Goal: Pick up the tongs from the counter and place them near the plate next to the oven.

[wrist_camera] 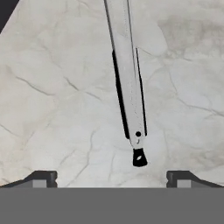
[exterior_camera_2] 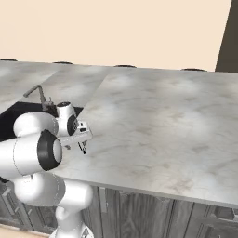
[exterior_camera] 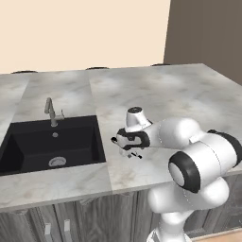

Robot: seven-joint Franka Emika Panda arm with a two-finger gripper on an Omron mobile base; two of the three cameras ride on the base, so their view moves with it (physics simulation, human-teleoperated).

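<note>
The tongs lie flat on the grey-white marble counter, a long silvery strip with dark edges and a small black tip nearest the hand. My gripper hovers low over that near tip, open, with its two dark fingertips spread wide on either side and nothing between them. From the base, the gripper points down at the counter just right of the sink, with the tongs' dark end beside it. The right base view has the same gripper and tongs. The plate and the oven are out of view.
A black sink with a grey faucet is set into the counter left of the gripper. Marble countertop stretches wide to the right and back. The counter's front edge runs close below the hand, over dark wood cabinets.
</note>
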